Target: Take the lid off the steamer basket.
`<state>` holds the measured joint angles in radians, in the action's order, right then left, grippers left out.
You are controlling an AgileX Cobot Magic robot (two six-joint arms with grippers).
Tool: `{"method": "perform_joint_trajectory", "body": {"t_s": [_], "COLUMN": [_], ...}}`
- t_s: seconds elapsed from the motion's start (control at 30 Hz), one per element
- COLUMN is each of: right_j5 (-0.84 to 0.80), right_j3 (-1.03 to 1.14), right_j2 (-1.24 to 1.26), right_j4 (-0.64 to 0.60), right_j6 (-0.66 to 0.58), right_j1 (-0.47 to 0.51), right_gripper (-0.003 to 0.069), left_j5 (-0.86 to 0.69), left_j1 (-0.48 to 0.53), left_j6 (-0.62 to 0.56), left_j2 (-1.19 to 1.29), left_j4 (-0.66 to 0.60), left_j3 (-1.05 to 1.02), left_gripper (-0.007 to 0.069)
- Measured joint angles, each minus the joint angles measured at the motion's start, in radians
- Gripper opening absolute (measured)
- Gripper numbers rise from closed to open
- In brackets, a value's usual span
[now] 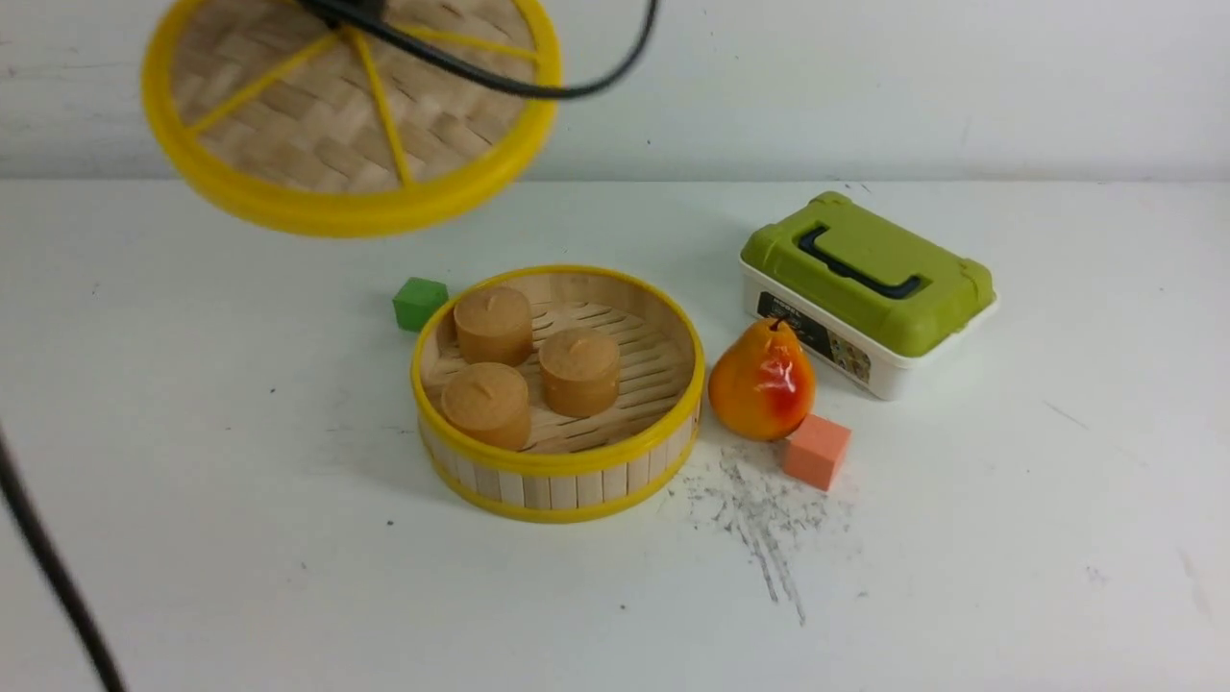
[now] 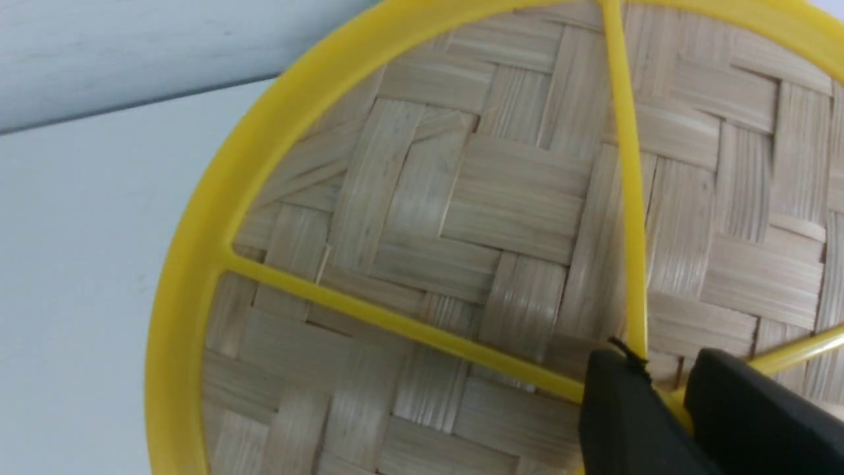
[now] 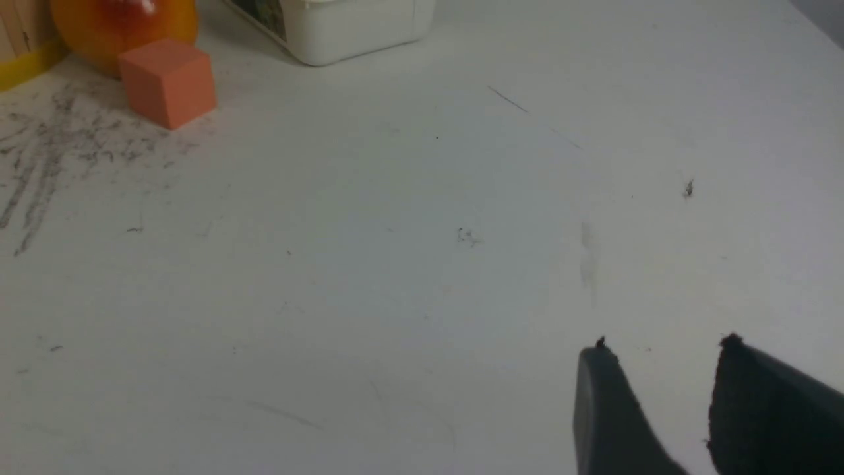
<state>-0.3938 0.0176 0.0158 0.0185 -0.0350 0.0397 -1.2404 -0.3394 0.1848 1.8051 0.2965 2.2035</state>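
Observation:
The lid (image 1: 327, 115), a woven bamboo disc with a yellow rim and spokes, hangs tilted high above the table at the far left. In the left wrist view my left gripper (image 2: 663, 376) is shut on the lid's (image 2: 475, 218) yellow centre knob. The steamer basket (image 1: 557, 471) stands open at the table's middle with three brown cakes (image 1: 577, 370) inside. My right gripper (image 3: 663, 346) is open and empty, low over bare table at the right; it does not show in the front view.
A green cube (image 1: 419, 303) lies behind the basket's left side. A pear (image 1: 762, 381) and an orange cube (image 1: 817, 451) sit right of the basket. A white box with an olive-green lid (image 1: 865, 288) stands behind them. A cable (image 1: 48, 567) crosses the near left.

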Motion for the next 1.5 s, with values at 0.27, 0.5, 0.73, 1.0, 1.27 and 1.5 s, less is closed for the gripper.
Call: {"method": "perform_joint_trajectory", "body": {"t_s": [0.27, 0.5, 0.73, 1.0, 1.27, 1.5], "right_j5": [0.0, 0.0, 0.0, 0.0, 0.0, 0.0], "right_j3": [0.0, 0.0, 0.0, 0.0, 0.0, 0.0], "right_j2": [0.0, 0.0, 0.0, 0.0, 0.0, 0.0], "right_j4": [0.0, 0.0, 0.0, 0.0, 0.0, 0.0], "right_j6": [0.0, 0.0, 0.0, 0.0, 0.0, 0.0], "right_j1": [0.0, 0.0, 0.0, 0.0, 0.0, 0.0], "right_gripper": [0.024, 0.024, 0.024, 0.024, 0.024, 0.024], "left_j5": [0.169, 0.476, 0.542, 0.543, 0.499, 0.518], "left_j1": [0.271, 0.312, 0.312, 0.31, 0.309, 0.309], "left_j6": [0.037, 0.108, 0.138, 0.146, 0.129, -0.043], "left_j2": [-0.091, 0.037, 0.186, 0.197, -0.109, -0.6], "left_j4": [-0.123, -0.168, -0.177, -0.246, -0.278, -0.356], "left_j3": [-0.41, -0.671, -0.683, -0.683, -0.689, -0.795], "left_gripper": [0.0108, 0.0108, 0.011, 0.0279, 0.0137, -0.0013]}}
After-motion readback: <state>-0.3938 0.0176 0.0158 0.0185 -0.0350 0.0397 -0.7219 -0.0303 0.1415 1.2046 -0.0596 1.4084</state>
